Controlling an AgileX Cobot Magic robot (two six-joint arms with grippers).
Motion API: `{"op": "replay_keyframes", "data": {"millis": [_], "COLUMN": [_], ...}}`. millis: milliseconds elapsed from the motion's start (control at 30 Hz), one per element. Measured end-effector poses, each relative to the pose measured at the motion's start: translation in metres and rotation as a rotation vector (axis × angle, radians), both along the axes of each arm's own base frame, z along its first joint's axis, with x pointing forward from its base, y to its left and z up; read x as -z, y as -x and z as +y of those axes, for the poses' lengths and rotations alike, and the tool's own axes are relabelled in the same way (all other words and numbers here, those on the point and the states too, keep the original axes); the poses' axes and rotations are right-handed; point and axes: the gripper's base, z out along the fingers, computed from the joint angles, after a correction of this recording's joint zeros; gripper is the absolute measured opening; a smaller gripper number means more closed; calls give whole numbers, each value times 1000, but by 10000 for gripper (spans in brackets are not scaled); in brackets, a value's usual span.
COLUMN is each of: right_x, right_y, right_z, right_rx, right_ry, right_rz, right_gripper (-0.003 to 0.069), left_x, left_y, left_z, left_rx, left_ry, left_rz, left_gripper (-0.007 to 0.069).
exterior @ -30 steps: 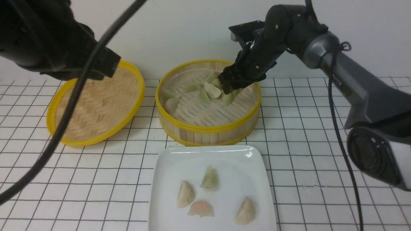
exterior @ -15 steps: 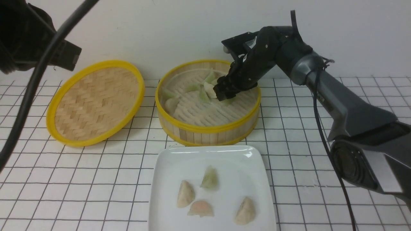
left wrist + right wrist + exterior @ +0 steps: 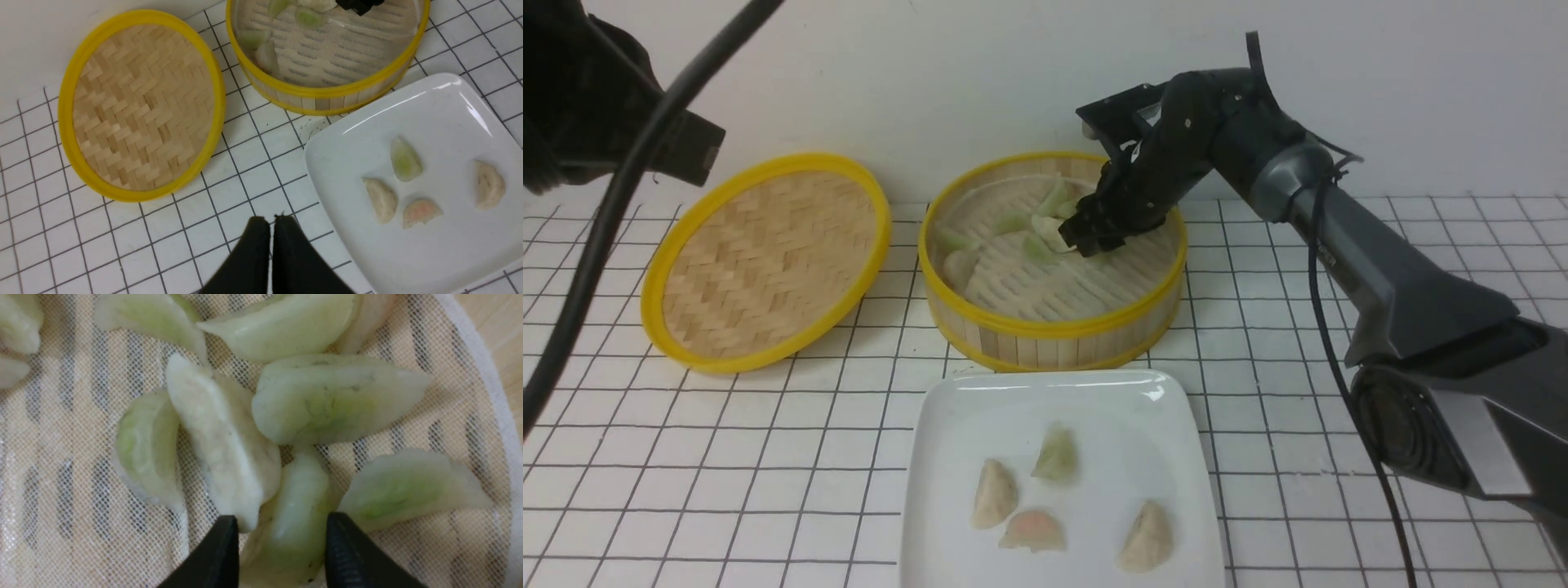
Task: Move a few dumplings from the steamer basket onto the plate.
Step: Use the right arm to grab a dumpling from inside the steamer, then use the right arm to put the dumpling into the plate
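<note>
Nearest, at 6 o'clock of the gridded tabletop (image 3: 768, 457): the plate (image 3: 947, 425), glossy white, with four of the dumplings (image 3: 1056, 455) on it. Pale green one at 12 o'clock of that group, beige ones at 8 and 4 o'clock, pinkish one at 6 o'clock, all apart from one another.

High above the table, off to the left, seen in the left wrist view: left gripper (image 3: 271, 220), fingers pressed together, nothing between them.

Just beyond the plate, at the centre: the steamer basket (image 3: 1054, 331), upright, lined with a mesh cloth (image 3: 61, 477). More dumplings in it, clustered from 9 to 1 o'clock of its floor. At 9 o'clock of the basket, close beside it: woven lid (image 3: 768, 261), tilted toward the camera.

Inside the basket at about 1 o'clock: right gripper (image 3: 1086, 237), reaching down among the cluster. In the right wrist view, right gripper (image 3: 282, 526) closed in on a pale green dumpling (image 3: 294, 522), a finger touching each side of it, the dumpling not lifted off the cloth.

Against a second ago: left arm (image 3: 596, 122) pulled back toward 10 o'clock, lid now fully uncovered; right gripper lower and shifted slightly toward 9 o'clock; plate's four unmoved.
</note>
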Motion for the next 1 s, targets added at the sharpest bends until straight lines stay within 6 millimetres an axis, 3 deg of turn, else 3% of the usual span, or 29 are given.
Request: {"op": "replay_keyframes", "data": {"millis": [133, 233, 400, 633, 767, 833, 1000], "right_x": [-13, -41, -67, -82, -81, -70, -29], "right_y": [3, 7, 18, 75, 138, 166, 195], "right_z": [-3, -4, -4, -10, -9, -5, 16], "right_rx": [19, 44, 49, 21, -53, -85, -127], "right_ry": [9, -34, -81, -18, 22, 44, 72], "right_rz": [5, -22, -1, 177, 310, 376, 400], "right_gripper": [204, 203, 203, 203, 203, 203, 203], "left_x": [0, 0, 0, -1, -1, -1, -1], "left_y": [0, 0, -1, -2, -2, -2, -1], "left_z": [0, 1, 3, 4, 4, 4, 4], "left_rx": [-2, -7, -14, -21, -22, -22, -21], "left_ry": [-4, -13, -27, -41, -42, -42, -41], "left_rz": [-1, -6, -12, -20, -19, -19, -18], "left_gripper": [-6, -6, -6, -6, -6, -6, -6]}}
